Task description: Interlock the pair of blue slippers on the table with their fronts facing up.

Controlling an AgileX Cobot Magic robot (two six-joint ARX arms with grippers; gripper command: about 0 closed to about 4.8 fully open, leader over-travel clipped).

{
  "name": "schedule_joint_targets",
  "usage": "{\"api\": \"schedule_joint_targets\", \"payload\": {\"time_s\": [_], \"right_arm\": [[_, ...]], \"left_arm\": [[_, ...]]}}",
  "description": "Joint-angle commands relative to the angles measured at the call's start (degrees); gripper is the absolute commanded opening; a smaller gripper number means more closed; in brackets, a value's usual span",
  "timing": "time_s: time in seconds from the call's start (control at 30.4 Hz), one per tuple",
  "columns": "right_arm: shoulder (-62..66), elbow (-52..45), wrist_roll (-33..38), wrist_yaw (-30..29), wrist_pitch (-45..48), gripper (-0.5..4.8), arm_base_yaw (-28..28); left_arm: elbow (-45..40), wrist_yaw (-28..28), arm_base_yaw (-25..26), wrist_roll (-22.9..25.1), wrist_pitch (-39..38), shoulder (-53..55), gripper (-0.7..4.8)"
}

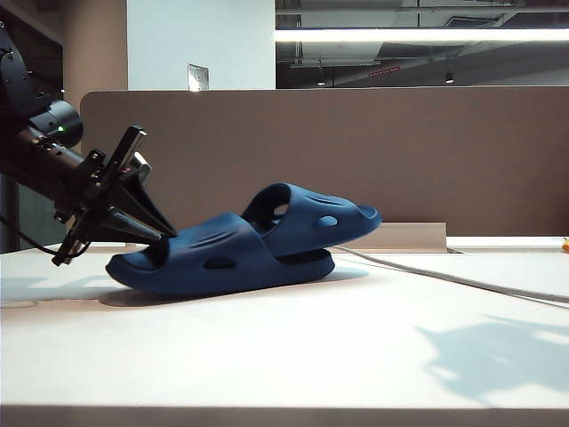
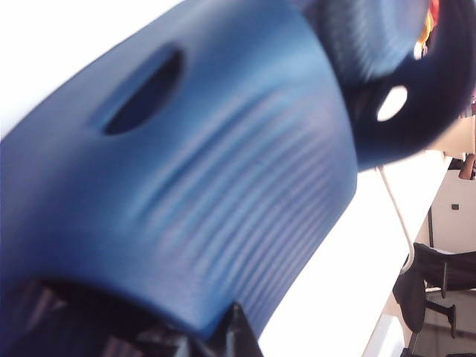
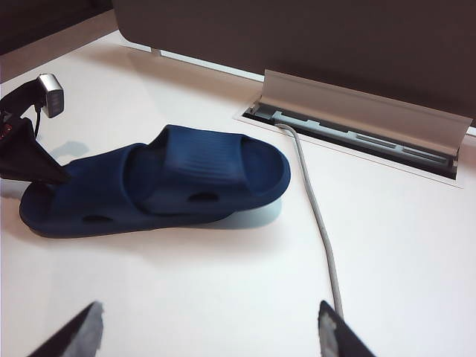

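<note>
The pair of dark navy moulded rubber slide sandals (image 1: 244, 245) is seen lying near the middle of the large off-white matte tabletop (image 1: 284, 356), already nested: the heel of one slipper is pushed under the ribbed strap of the other, so that the second slipper (image 1: 316, 218) rests tilted upward on the first (image 1: 204, 262), with both straps facing up. From the thick one-piece moulding the slippers are judged to be light, springy rather than stiff, and fairly grippy, with nothing fragile about them; the strap edge or the sole rim at one end would be the natural places to be taken hold of, since the ribbed top is broad and curved. The left gripper (image 1: 133, 213) is placed at the open end of the lower slipper, on the left of the exterior view, with its dark fingers at or just inside that opening; whether the rubber is pinched or merely touched cannot be told, as the fingertips are hidden behind the strap in the left wrist view. The right gripper (image 3: 208, 331) is held well apart above the bare table, with its jaws spread wide and nothing between them. A grey cable (image 3: 316, 216) is seen running across the table beside the pair.
</note>
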Motion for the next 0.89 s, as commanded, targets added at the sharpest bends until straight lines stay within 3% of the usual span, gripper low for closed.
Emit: {"api": "schedule_joint_targets", "payload": {"time_s": [0.03,0.13,0.26,0.39,0.53,0.79,0.89], "right_arm": [[-0.1,0.1,0.0,-0.1,0.9,3.64,0.0],[-0.1,0.1,0.0,-0.1,0.7,3.64,0.0],[-0.1,0.1,0.0,-0.1,0.3,3.64,0.0],[-0.1,0.1,0.0,-0.1,-0.6,3.64,0.0],[-0.1,0.1,0.0,-0.3,-1.5,3.64,0.0],[-0.1,0.1,0.2,-1.6,-1.8,3.65,0.1],[-0.1,0.1,0.3,-1.7,-2.1,3.64,0.1]], "left_arm": [[0.1,0.0,-0.3,1.0,-0.1,-0.2,0.55],[0.1,-0.1,-0.3,1.5,-0.1,-0.2,0.63],[0.1,-0.9,-0.2,1.9,-0.2,-0.2,1.96],[0.2,-0.7,0.1,2.3,-0.2,-0.2,2.21],[0.2,0.0,0.7,3.5,-0.6,-0.7,2.96],[0.2,3.7,4.7,4.2,-2.0,-7.8,3.11],[0.2,5.2,6.5,7.6,-4.9,-13.8,3.11]]}}
